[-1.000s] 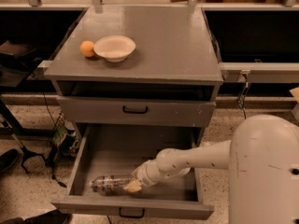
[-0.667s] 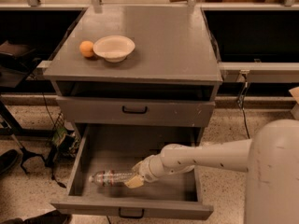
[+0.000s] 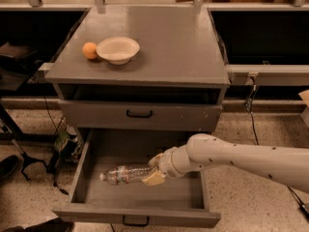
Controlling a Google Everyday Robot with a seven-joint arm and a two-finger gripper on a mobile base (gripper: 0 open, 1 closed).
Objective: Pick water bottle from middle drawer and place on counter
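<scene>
The water bottle [image 3: 123, 174] is clear with a white cap pointing left, and lies sideways inside the open middle drawer [image 3: 81, 173]. My gripper [image 3: 153, 173] reaches in from the right and is shut on the bottle's base end, its tan fingertips [image 3: 153, 179] against the plastic. The bottle looks slightly raised off the drawer floor. The counter [image 3: 169, 42] is the flat gray top of the cabinet above.
A white bowl [image 3: 118, 49] and an orange [image 3: 89, 50] sit at the counter's left. The drawer above [image 3: 140, 114] is closed and has a black handle. My white arm [image 3: 241, 156] crosses the open drawer's right wall. Speckled floor and cables lie on both sides.
The bottle has moved up and slightly right in the drawer with my gripper on its base. The arm has drawn back a little to the right.
</scene>
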